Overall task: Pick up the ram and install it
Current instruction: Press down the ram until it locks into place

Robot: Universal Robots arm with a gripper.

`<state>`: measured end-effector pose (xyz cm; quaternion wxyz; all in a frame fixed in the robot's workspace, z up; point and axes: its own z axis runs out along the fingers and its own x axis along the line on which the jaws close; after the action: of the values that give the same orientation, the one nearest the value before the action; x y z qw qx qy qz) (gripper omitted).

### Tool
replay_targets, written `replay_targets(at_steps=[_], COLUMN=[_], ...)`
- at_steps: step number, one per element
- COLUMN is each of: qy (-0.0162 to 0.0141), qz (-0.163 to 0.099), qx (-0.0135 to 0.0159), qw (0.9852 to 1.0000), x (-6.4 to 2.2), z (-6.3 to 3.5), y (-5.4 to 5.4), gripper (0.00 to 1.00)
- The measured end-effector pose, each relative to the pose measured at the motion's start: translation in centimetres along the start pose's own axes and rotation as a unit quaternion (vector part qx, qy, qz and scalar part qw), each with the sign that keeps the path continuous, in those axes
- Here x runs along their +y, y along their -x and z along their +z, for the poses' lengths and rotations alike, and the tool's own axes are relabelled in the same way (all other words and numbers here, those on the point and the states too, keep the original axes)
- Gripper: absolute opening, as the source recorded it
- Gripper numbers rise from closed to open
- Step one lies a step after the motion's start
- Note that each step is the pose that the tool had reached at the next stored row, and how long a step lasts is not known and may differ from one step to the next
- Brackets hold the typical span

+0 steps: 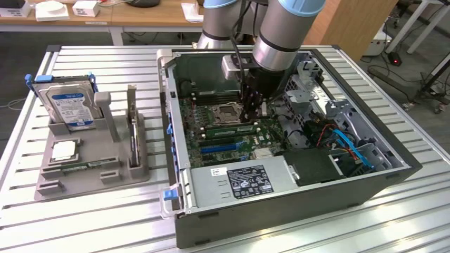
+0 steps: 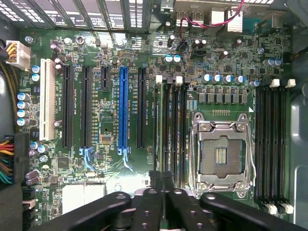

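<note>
The ram (image 1: 226,128) stands on edge in the memory slots (image 2: 172,130) just beside the empty processor socket (image 2: 220,156), with the end effector (image 1: 247,108) clenched on its top edge inside the computer case (image 1: 365,182). It seems mid-seating — if the stick is tilted or off the slot line, downward pressure could bend it or strain the motherboard (image 2: 106,120). A second stick (image 1: 131,124) waits upright in the grey holder (image 1: 84,182) on the bench (image 1: 28,211), beside the hard drive (image 1: 68,105).
</note>
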<state>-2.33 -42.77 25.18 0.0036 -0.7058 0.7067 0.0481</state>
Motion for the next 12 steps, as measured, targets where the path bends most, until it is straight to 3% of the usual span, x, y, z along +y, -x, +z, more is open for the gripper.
replay_targets(at_steps=[1,12], qy=[0.0000,0.0000], qz=[0.000,0.000], qx=[0.0000,0.0000], qw=[1.0000,1.0000], x=[0.00,-0.27], z=[0.00,-0.02], y=[0.00,0.00], gripper=[0.10,0.09])
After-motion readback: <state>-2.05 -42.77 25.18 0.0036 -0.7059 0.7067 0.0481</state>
